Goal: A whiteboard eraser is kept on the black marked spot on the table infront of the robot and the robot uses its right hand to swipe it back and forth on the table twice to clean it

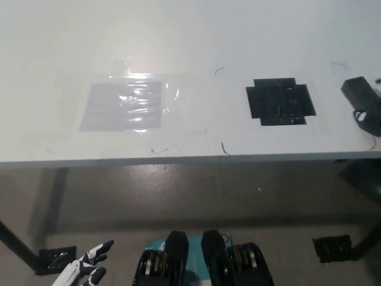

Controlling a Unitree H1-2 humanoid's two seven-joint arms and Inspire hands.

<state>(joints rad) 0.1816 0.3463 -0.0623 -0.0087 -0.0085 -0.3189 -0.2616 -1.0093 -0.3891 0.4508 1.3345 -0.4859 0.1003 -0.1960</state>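
One black object sits at the table's (196,36) right edge: my right hand (364,110), mostly cut off by the frame. I cannot tell whether it is open or closed, but the dark block at its top is the eraser, held at the hand. Eraser not identifiable anywhere else on the table. The black mark (280,101) lies bare, nothing on it, apart from the hand. Left hand (84,268) rests low, below the table edge, fingers spread and holding nothing. Judgement: I am at the far right end of a swipe stroke. Next move calls for a flat pass leftward across the mark, keeping even pressure on the surface and staying short of the taped plastic sheet (122,105).
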